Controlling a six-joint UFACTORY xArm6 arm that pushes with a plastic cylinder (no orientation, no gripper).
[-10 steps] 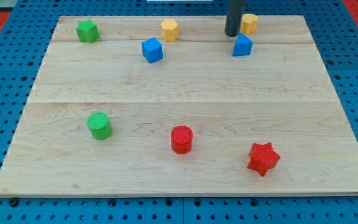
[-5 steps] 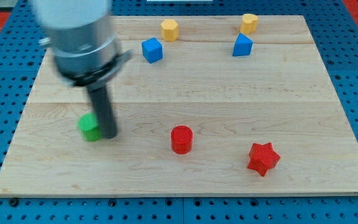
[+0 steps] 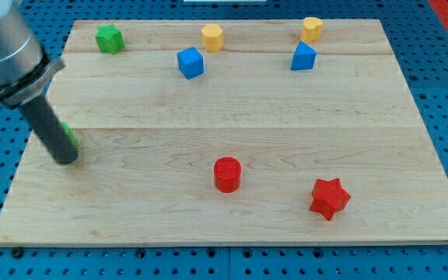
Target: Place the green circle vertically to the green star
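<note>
My tip (image 3: pixel 66 159) nearly hides the green circle (image 3: pixel 69 137) at the frame's left, below the green star (image 3: pixel 109 38); another leftward shove risks tipping it off the table (image 3: pixel 286 117). There are no fingers, only the rod.

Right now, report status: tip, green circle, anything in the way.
My tip at the view's left edge, against the green circle, mostly hidden behind the rod. Green star at the view's top left. No block between them.

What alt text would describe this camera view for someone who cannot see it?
My tip rests at a wooden board's left edge, almost hiding the green circle behind it. The green star sits at the view's top left.
</note>
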